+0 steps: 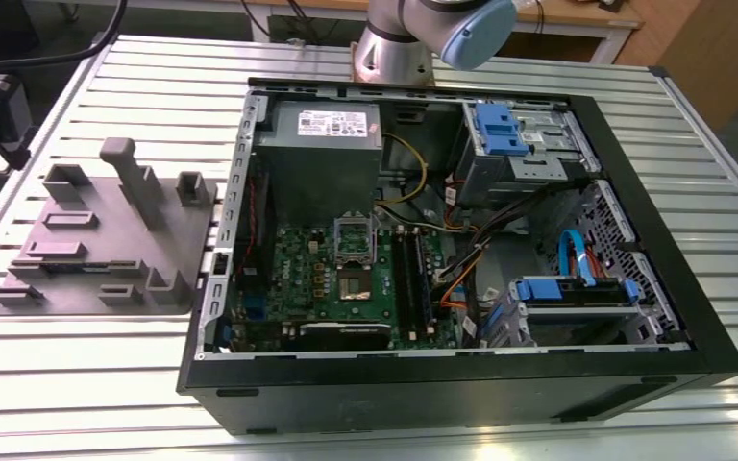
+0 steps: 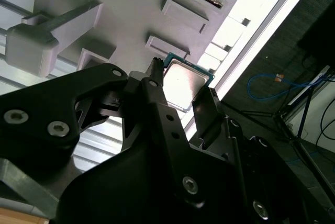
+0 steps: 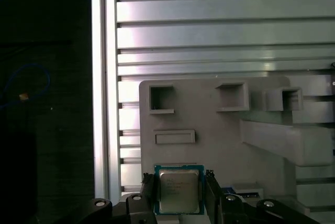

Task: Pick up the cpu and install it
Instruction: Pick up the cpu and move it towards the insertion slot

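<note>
The cpu (image 3: 179, 192) is gripped between the fingers of the gripper (image 3: 179, 182), above a grey fixture (image 3: 220, 130); an open computer case (image 1: 446, 384) is seen in the exterior view.

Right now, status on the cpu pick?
Claw shut on cpu. Held over grey fixture tray, not yet in PC case. Nothing blocking near claw.

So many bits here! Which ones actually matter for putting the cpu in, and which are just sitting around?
In the job: small flat silvery square cpu, gripped by the black gripper; green motherboard in the open black computer case.
Just sitting there: big grey metal box with white label; blue plastic drive brackets; grey moulded tray; slatted aluminium table.
</note>
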Tool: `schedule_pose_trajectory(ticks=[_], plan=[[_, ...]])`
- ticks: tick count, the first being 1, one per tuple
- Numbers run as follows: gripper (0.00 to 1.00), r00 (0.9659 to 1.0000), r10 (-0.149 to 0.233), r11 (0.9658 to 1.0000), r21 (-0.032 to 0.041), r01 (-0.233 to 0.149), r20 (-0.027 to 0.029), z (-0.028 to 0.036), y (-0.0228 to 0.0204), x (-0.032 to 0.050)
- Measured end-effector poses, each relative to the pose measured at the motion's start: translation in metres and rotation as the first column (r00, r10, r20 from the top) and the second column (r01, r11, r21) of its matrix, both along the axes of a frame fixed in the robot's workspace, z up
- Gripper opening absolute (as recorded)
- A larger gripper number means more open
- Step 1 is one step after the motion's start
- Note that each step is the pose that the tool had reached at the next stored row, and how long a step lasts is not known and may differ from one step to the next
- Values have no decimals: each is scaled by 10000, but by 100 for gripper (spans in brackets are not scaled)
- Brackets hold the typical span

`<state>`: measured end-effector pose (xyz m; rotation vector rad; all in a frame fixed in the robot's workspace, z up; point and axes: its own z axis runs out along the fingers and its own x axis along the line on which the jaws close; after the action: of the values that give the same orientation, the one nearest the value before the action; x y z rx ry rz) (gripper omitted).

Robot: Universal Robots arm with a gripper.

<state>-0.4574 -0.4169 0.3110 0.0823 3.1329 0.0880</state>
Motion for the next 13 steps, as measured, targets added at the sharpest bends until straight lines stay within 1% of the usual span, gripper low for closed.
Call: schedule_pose_trajectory(ticks=[13], plan=[[47,10000,-1,10000,0,1,0,32,0,0]])
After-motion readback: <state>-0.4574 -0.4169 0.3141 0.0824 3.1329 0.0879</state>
